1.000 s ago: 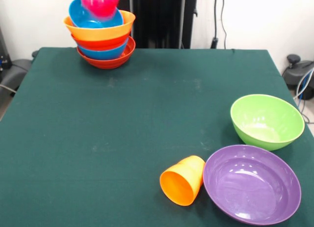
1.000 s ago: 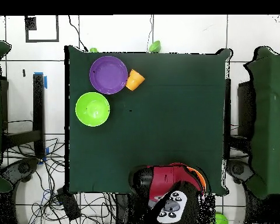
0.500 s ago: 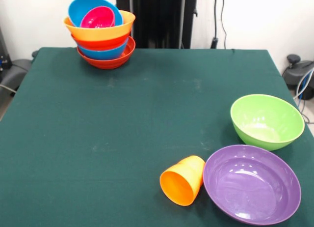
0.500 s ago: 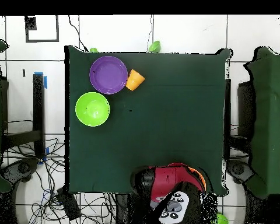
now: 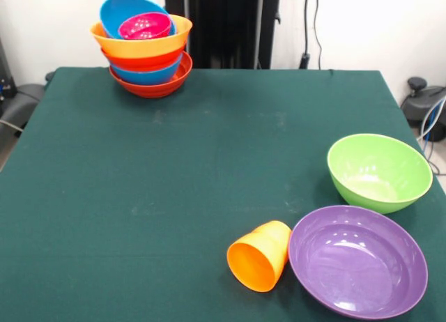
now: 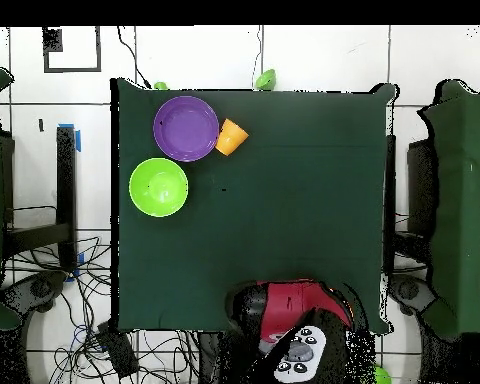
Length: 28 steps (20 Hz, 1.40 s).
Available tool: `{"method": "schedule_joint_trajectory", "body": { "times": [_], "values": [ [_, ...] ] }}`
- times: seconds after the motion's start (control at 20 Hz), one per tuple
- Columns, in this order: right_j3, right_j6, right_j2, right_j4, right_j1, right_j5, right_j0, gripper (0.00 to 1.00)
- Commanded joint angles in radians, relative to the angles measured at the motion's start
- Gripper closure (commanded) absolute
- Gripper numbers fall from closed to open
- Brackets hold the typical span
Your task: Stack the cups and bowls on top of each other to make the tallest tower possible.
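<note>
Front view: nested tower (image 5: 148, 54) of glossy plastic bowls sits at the table's far corner. Red-orange bowl at base, then blue, red-orange, wide orange; a tilted blue bowl (image 5: 120, 10) leans inside the wide orange one, with a small magenta bowl (image 5: 144, 26) nested in it. Likely tilted because rims nest loosely, not seated flat. Well apart from the tower, at the opposite near corner: small tapered orange plastic tumbler (image 5: 260, 256) lying on its side, mouth toward camera, touching or just beside the large purple plastic bowl (image 5: 357, 260). Bright green plastic bowl (image 5: 379, 171) upright just behind the purple one. All three unstacked, presumably next to go on. No arm or gripper visible here.

Overhead view: red and black arm (image 6: 294, 325) bunched over the tower's corner, covering the tower almost wholly; only a sliver of orange rim shows beside it. Gripper released, not clenched. Purple bowl, green bowl and tumbler clear at the far side from the arm. Green shapes beyond the table edge too small to identify.
</note>
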Motion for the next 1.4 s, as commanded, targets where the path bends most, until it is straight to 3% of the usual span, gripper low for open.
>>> {"method": "schedule_joint_trajectory", "body": {
  "times": [0.05,0.45,0.7,0.8,1.25,1.4],
  "values": [
    [-0.087,0.034,0.082,-0.037,0.068,0.012,-0.018,0.0],
    [-0.095,0.018,0.092,-0.04,0.061,-0.005,-0.024,0.0],
    [-0.145,-0.013,0.168,0.028,-0.01,-0.098,-0.076,0.0],
    [-0.177,-0.04,0.206,0.062,-0.02,-0.069,-0.109,0.0],
    [-0.214,0.018,0.294,0.163,-0.02,-0.102,-0.21,0.0],
    [-0.213,0.041,0.314,0.179,-0.019,-0.173,-0.229,0.0]
  ]
}}
